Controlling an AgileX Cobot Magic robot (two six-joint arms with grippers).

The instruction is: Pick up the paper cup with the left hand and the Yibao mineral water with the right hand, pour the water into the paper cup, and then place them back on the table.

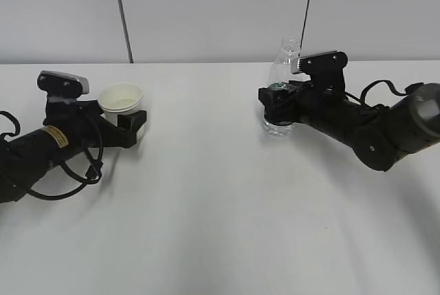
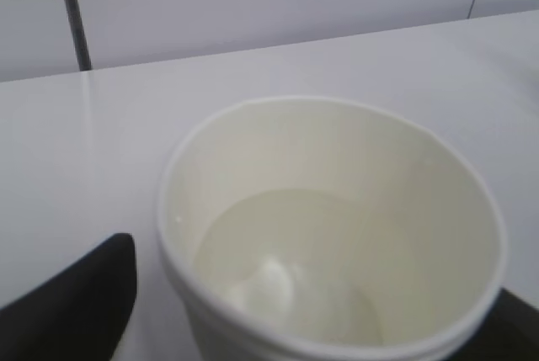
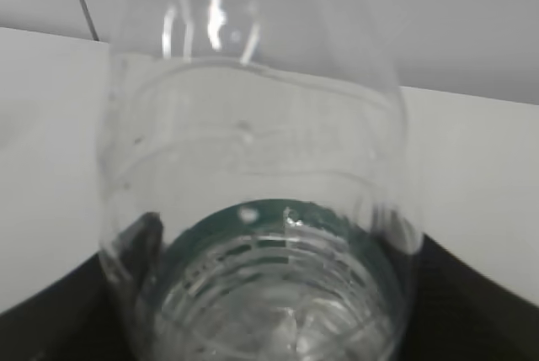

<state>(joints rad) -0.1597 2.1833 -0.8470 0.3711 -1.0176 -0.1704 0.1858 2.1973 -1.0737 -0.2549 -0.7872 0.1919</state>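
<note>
Right, counts: one paper cup, one Yibao mineral water bottle, two arms, one table
Paper cup: stands upright on the table's left side, mouth open; the left wrist view shows a shallow pool of clear liquid in its bottom
Left hand: the left hand lies low along the table, yellow sticker on its body, its black fingers around the cup's lower wall on both sides; jaws spread wide, and the cup is not gripped
Left wrist view: dark finger tips show at the lower left and lower right corners, with a gap between the left one and the cup
Yibao mineral water: upright on the table right of centre, no cap, neck clear above the gripper, green band partly hidden by the fingers
Right hand: the right hand reaches in from the right edge, jaws open around the bottle's middle at the label, not gripping it
Right wrist view: the bottle fills the frame, green band and ribbed lower body seen through the clear shoulder, black fingers close on either side
Gap between cup and bottle: well apart, bare white tabletop between them
Open room: wide bare table in front of both arms, toward the near edge
Far edge: table meets a pale panelled wall just behind cup and bottle
</note>
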